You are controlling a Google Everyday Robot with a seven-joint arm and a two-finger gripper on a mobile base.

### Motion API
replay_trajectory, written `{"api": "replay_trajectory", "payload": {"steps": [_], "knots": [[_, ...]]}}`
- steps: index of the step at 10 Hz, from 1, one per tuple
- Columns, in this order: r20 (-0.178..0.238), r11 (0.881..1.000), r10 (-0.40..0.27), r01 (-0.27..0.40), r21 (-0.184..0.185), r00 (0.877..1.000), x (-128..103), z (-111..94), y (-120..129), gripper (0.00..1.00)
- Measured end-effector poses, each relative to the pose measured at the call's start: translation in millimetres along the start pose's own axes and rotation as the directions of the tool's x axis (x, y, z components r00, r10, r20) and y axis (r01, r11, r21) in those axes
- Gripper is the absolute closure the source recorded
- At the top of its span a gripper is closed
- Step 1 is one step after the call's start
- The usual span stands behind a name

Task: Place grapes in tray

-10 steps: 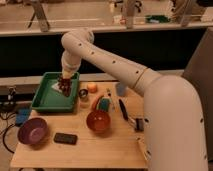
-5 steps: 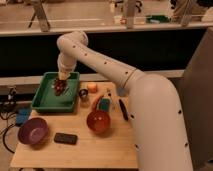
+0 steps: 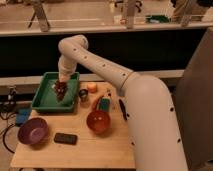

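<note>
The green rectangular tray (image 3: 44, 102) sits at the back left of the wooden table. My gripper (image 3: 61, 88) slants down from the white arm over the tray's right half. The dark red-purple grapes (image 3: 61, 93) are right at the gripper's tip, inside the tray's outline. I cannot tell whether the grapes rest on the tray or hang from the gripper.
A purple bowl (image 3: 33, 131) stands front left, a black flat device (image 3: 65, 138) next to it, an orange-brown bowl (image 3: 98, 121) in the middle. A small dark cup (image 3: 83, 94), an orange fruit (image 3: 92, 87), a green packet (image 3: 104, 104) and a black pen (image 3: 122, 109) lie right of the tray.
The arm has shifted slightly and lowered, carrying the grapes down towards the tray.
</note>
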Motion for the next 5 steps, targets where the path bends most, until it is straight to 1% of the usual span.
{"api": "replay_trajectory", "payload": {"steps": [5], "knots": [[0.02,1.0,0.001,-0.001,-0.012,1.0,2.1,10.7,-0.9,1.0]]}}
